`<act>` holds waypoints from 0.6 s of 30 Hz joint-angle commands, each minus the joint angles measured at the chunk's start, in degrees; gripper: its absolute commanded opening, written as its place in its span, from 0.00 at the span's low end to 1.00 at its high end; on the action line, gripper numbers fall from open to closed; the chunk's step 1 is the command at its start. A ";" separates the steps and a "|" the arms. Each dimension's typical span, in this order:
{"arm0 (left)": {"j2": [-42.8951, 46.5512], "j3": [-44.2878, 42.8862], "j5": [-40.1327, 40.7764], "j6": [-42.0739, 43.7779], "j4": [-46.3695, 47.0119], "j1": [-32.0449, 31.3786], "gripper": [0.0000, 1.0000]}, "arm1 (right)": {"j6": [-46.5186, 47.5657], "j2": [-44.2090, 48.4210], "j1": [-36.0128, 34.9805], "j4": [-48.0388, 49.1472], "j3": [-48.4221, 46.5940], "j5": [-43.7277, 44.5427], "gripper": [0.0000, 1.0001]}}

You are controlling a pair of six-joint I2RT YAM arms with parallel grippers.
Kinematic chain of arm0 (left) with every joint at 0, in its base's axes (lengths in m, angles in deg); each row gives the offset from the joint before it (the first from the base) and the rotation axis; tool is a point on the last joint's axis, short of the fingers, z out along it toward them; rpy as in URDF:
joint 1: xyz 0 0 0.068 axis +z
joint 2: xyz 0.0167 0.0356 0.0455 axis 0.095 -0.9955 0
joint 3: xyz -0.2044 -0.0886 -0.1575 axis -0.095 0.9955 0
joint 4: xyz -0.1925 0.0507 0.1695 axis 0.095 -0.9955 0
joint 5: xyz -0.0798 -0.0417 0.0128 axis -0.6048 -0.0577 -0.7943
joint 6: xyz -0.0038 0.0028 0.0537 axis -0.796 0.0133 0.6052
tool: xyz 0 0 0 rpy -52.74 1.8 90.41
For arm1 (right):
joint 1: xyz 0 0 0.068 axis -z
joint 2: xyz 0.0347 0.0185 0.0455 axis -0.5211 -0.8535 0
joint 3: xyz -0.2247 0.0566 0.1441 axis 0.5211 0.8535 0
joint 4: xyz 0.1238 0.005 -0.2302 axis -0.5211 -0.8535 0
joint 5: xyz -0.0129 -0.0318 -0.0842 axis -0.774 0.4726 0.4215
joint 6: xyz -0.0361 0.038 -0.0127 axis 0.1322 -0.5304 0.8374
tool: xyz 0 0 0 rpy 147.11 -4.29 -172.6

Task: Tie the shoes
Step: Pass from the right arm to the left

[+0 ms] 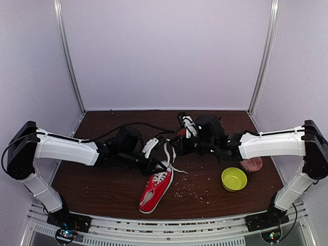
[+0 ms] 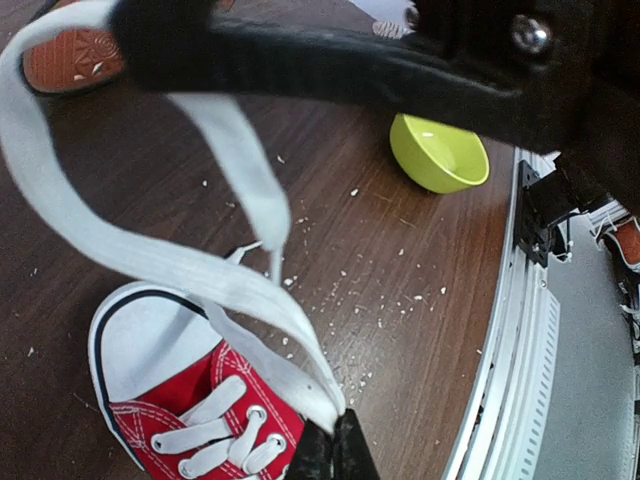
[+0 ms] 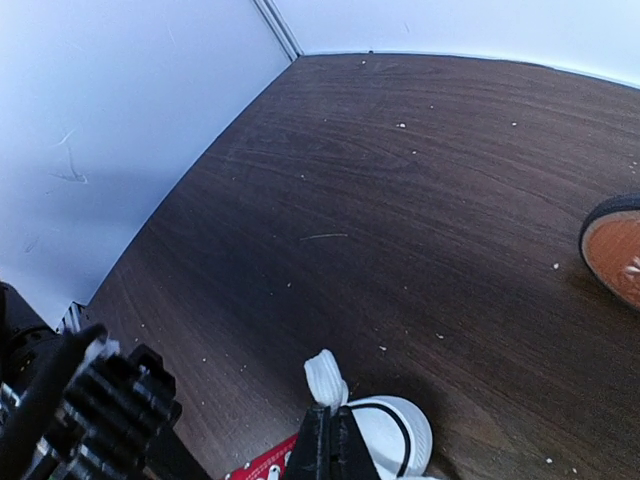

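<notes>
A red canvas sneaker (image 1: 155, 190) with a white toe cap lies on the brown table (image 1: 102, 189), toe toward the back. My left gripper (image 1: 162, 166) is over its laced top, shut on a white lace (image 2: 255, 290) right above the eyelets (image 2: 335, 448). The lace runs up in a long loop to my right gripper (image 1: 173, 149), which is shut on its other part (image 3: 335, 432); a short lace end (image 3: 325, 378) sticks out past the tips. The black shoe (image 1: 185, 124) lies behind the right arm, mostly hidden; its reddish-brown sole (image 2: 72, 55) shows in both wrist views (image 3: 615, 250).
A yellow-green bowl (image 1: 233, 179) stands at the front right, and a small pinkish dish (image 1: 251, 164) lies behind it. Crumbs (image 1: 193, 190) are scattered beside the sneaker. White walls close the table on three sides. A metal rail (image 2: 500, 330) runs along the front edge.
</notes>
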 commanded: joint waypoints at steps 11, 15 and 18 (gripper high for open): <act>3.15 6.28 4.34 -7.98 10.95 0.54 0.00 | 0.59 -18.56 1.34 -4.44 -17.09 -3.66 0.44; 3.61 7.42 6.50 -10.00 12.06 0.51 0.00 | -0.14 -14.91 5.23 -2.90 -12.40 -4.20 0.63; 3.20 7.24 6.32 -10.32 11.89 0.53 0.00 | 0.76 -9.87 8.18 -0.66 -5.31 -6.31 0.72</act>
